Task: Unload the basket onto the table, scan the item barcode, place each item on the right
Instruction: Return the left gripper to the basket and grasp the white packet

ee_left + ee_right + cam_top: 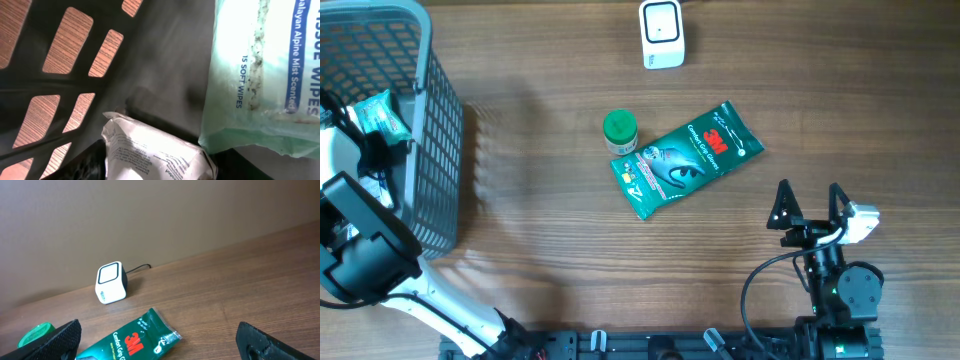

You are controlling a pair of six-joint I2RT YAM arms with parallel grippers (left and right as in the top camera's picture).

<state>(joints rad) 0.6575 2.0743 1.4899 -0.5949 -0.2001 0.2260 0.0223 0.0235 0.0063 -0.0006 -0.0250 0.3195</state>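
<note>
Upper left of overhead frame: left gripper (pixel 150 167) down inside grey mesh basket (pixel 430 120), fingers either side of white printed packet (pixel 150 150), wet wipes pack (pixel 260 65) just beside. Gripping or not, cannot tell. Lower right: right gripper (pixel 810 205) spread wide, empty. Top centre: white barcode scanner (pixel 662 33), nothing presented to it. Mid-frame: 3M gloves pack (pixel 685 158) and green-lidded jar (pixel 620 130) lying on table (pixel 520 250). Judged early: lift-out and scan of packet left, perhaps grasp too.

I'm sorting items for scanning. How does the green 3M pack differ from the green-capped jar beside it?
The 3M pack is a flat pouch lying at a slant; the jar is round and stands upright. The pack is clearly larger than the jar. The pack's face carries print and a red logo; the jar's cap looks plain. Both are green and sit on the wooden table.
</note>
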